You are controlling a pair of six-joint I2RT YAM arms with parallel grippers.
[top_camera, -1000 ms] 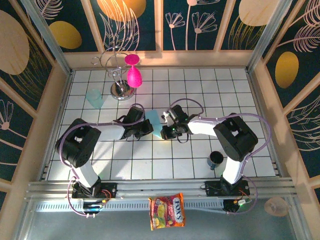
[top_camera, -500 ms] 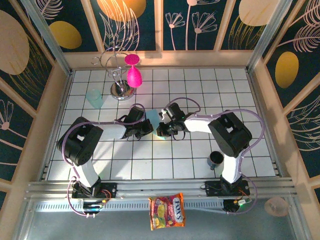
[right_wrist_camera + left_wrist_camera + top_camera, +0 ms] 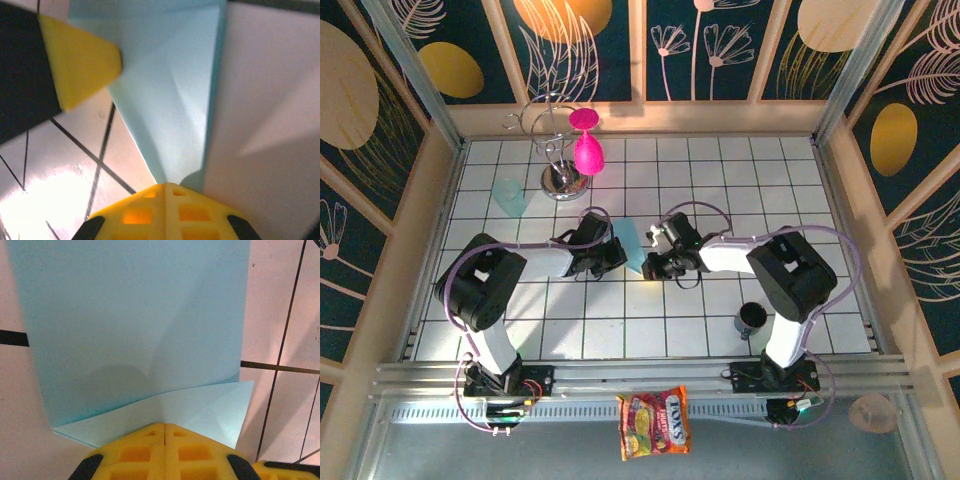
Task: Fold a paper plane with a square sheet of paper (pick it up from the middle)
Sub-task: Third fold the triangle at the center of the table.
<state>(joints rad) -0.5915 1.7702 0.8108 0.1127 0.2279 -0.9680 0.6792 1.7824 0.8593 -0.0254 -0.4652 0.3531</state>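
— Where is the sheet of paper [image 3: 630,245]?

— Around the middle of the table [image 3: 720,170], between the two arms, with one gripper at each side of it. From above it reads as a narrow light-blue shape, not a full square.

— So some folding is done?

— A little, I judge. The left wrist view shows a flap doubled over along the near edge, with a soft crease running up from the fingertips. The right wrist view shows a diagonal crease and the paper narrowing to a corner. None of the folds looks pressed flat.

— And the jaws?

— The left gripper [image 3: 165,426] has its jaws closed tight, tips right where the flap meets the main sheet; it looks like a pinch on that edge. The right gripper [image 3: 165,186] is closed too, and the paper's corner runs straight into its tips, so it seems to be holding that corner.

— What is left?

— Most of it, as I read it. There is no pointed nose, no lengthwise centre crease and no wings. The first folds need sharpening, then the remaining folds follow.
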